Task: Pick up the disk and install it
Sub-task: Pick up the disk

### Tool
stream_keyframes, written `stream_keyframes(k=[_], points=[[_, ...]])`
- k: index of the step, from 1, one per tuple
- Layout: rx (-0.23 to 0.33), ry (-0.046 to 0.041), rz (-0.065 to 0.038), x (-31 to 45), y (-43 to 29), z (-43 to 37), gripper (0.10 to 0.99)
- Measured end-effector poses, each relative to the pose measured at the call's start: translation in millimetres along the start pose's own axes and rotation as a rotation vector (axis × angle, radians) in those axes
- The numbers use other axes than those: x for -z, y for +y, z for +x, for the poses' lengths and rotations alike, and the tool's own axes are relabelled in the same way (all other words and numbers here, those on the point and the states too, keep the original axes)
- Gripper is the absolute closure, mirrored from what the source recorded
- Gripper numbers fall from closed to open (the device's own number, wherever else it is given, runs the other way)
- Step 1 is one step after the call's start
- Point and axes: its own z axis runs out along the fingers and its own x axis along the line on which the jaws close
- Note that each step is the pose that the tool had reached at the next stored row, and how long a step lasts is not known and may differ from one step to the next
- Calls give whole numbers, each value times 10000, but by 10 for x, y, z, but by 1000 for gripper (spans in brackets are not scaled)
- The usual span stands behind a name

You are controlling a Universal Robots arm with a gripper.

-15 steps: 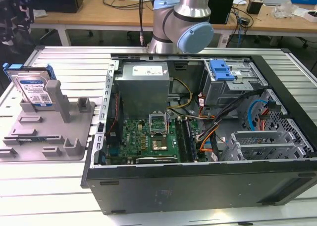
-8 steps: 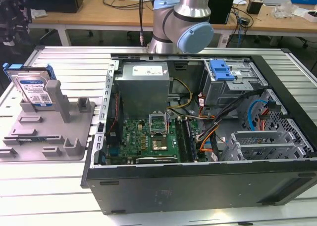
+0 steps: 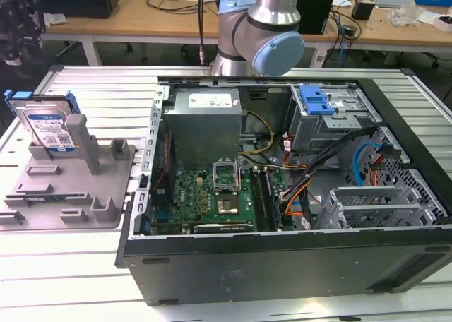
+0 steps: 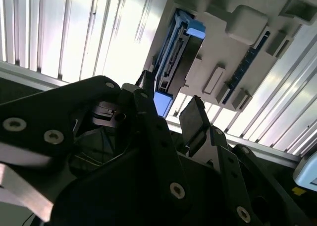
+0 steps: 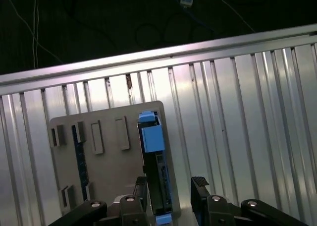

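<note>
The black two-fingered gripper (image 5: 171, 189) hangs over the flat silver disk in its bright blue plastic carrier (image 5: 157, 171), jaws wide apart and holding nothing. The disk stands on edge in a grey plastic holder (image 5: 111, 171) on the ribbed aluminium table (image 5: 237, 112).

Robotics or electronics lab. An open desktop computer case (image 3: 282, 265) lies on a ribbed aluminium table (image 3: 70, 279). A robot arm (image 3: 272, 25) stands behind it. Wooden workbenches (image 3: 141, 18) beyond hold cables and equipment.
</note>
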Motion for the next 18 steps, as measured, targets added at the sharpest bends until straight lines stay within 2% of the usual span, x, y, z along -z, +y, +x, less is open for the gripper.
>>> stream_keyframes(k=[2, 4, 8, 13, 18], points=[[80, 54, 6, -4, 5, 2, 604], [126, 71, 52, -10, 11, 2, 604], [211, 86, 301, -17, 29, 2, 604], [218, 87, 301, -18, 34, 3, 604], [229, 87, 300, -31, 197, 30, 604]])
